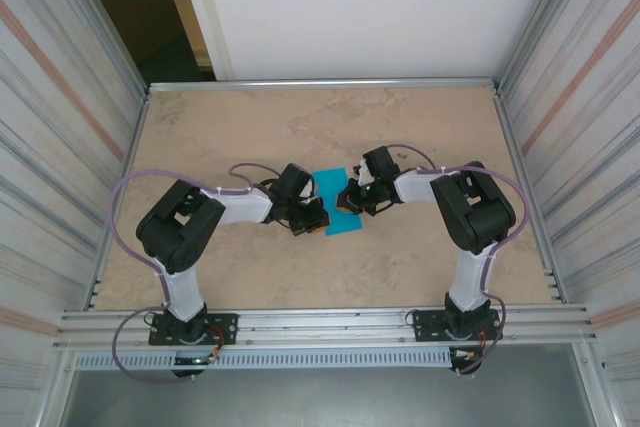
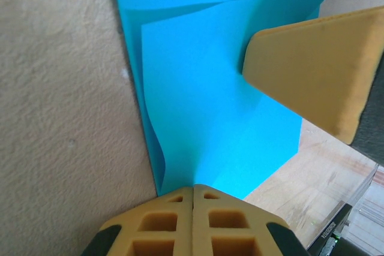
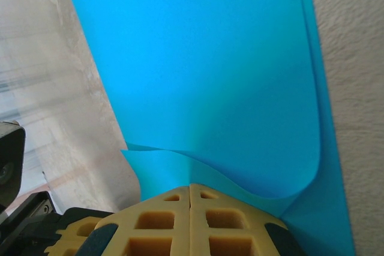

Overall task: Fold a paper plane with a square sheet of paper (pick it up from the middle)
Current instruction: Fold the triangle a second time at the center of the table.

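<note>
Both arms (image 1: 240, 209) bent inwd, pinching paper (image 1: 328, 184) (folded)

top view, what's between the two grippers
The square sheet of paper spans the gap between the left gripper and the right gripper in the top view; both wrist views show it pinched.

both arms reach inward from the near edge of the tabletop (image 1: 250, 127), elbows bent outward; left claw (image 1: 306, 219) and right claw (image 1: 350, 197) face each other at mid-tabletop, fingers pressed together.
</note>
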Controlling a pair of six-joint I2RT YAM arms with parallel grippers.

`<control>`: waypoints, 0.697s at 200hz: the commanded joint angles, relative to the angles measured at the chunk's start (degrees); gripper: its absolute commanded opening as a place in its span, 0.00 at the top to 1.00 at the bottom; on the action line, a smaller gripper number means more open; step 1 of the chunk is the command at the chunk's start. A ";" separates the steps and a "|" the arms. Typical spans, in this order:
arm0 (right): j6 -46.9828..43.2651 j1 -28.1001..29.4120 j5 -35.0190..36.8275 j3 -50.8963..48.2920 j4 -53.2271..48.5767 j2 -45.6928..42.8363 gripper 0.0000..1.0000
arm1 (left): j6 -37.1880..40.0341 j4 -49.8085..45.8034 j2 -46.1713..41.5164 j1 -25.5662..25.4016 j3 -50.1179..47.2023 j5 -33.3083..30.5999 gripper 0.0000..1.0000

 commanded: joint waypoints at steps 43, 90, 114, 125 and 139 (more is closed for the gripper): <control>-9.00 1.58 5.22 2.14 -9.84 -9.01 1.00 | 1.43 -6.88 1.91 -0.44 -1.51 -3.34 1.00; -9.15 5.44 6.30 -0.84 -9.99 -8.01 1.00 | 1.52 -6.16 1.05 -0.48 -1.93 -3.90 1.00; -9.04 6.00 6.29 -0.15 -9.81 -6.22 1.00 | 1.49 -5.67 0.76 -0.51 -2.21 -3.78 1.00; -8.87 6.17 6.15 0.08 -9.45 -5.44 1.00 | 1.44 -5.60 0.74 -0.51 -2.17 -3.76 1.00; -8.82 6.18 5.70 0.47 -9.19 -4.32 1.00 | 1.44 -5.55 0.66 -0.49 -2.30 -3.67 1.00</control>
